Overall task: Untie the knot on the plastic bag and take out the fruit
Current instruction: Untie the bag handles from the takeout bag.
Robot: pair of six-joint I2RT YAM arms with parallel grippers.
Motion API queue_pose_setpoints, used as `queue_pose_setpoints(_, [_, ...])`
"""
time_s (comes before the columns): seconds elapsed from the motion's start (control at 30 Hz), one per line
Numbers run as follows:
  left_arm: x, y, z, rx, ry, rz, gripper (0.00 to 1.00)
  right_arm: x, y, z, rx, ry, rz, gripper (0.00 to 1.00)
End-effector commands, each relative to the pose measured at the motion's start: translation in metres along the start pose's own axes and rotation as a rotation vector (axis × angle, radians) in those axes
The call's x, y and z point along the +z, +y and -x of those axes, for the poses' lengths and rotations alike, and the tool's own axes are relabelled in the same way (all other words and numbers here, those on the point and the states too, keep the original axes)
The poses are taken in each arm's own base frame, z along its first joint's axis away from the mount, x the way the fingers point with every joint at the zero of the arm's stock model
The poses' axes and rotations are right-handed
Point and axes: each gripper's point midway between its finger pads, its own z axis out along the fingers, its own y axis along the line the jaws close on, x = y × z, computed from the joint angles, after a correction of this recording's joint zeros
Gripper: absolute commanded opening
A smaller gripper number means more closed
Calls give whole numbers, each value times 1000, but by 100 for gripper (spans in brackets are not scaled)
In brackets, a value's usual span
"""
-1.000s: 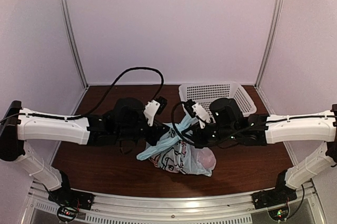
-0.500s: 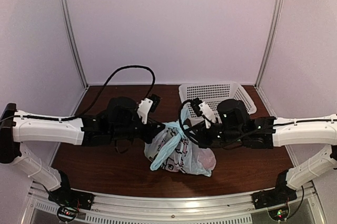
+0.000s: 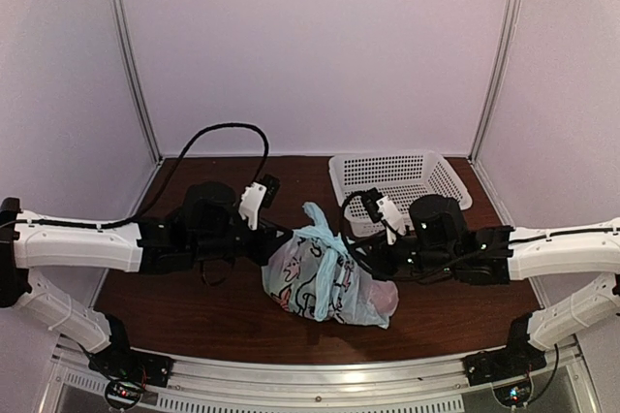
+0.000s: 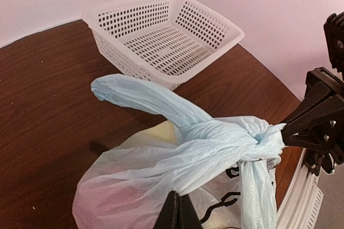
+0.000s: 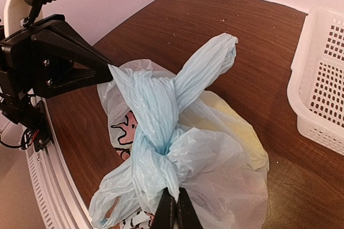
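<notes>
The pale blue plastic bag (image 3: 320, 282) with black cartoon drawings sits on the table between both arms. Its knot (image 4: 262, 135) is tied; it also shows in the right wrist view (image 5: 161, 145). One loose handle end (image 5: 207, 68) sticks up. My left gripper (image 4: 179, 210) is shut on a stretched strip of the bag's plastic running to the knot. My right gripper (image 5: 173, 210) is shut on bunched plastic just below the knot. Fruit shows only dimly through the bag: a yellow shape (image 5: 242, 127) and a pink one (image 3: 383, 292).
A white perforated basket (image 3: 397, 175) stands at the back right, close behind the bag; it also shows in the left wrist view (image 4: 161, 35) and the right wrist view (image 5: 322, 78). A metal rail (image 3: 310, 369) runs along the table's near edge.
Both arms have drawn back and apart, the left one leftward and the right one rightward. The bag's handle that hung out to the lower left now hangs straight down the bag's front, and the plastic is stretched between the grippers.
</notes>
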Motion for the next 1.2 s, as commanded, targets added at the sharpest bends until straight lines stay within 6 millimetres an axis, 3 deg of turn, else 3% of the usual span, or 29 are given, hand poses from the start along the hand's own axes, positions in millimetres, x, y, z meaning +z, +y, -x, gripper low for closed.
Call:
queue_pose_setpoints(0.0, [-7, 16, 12, -42, -58, 49, 0, -2, -12, -10, 18, 7, -54, 0])
queue_pose_setpoints(0.23, [-5, -2, 15, -10, -65, -48, 0, -7, -4, 1, 11, -8, -26, 0])
queue_pose_setpoints(0.4, [-8, -21, 20, 17, -81, -155, 0, -20, 11, 24, -26, -33, 22, 30])
queue_pose_setpoints(0.5, [-8, -28, 20, 23, -84, -194, 0, -26, 16, 37, -56, -40, 18, 44])
queue_pose_setpoints(0.63, [-7, -28, 19, 18, -81, -195, 0, -22, 21, 47, -110, -9, 2, 55])
queue_pose_setpoints(0.87, [-7, -23, 18, 0, -89, -174, 0, -1, 22, 43, -189, 70, -41, 62])
queue_pose_setpoints(1.17, [-2, -23, 14, -14, -72, -178, 0, 3, 16, 25, -186, 103, -54, 54])
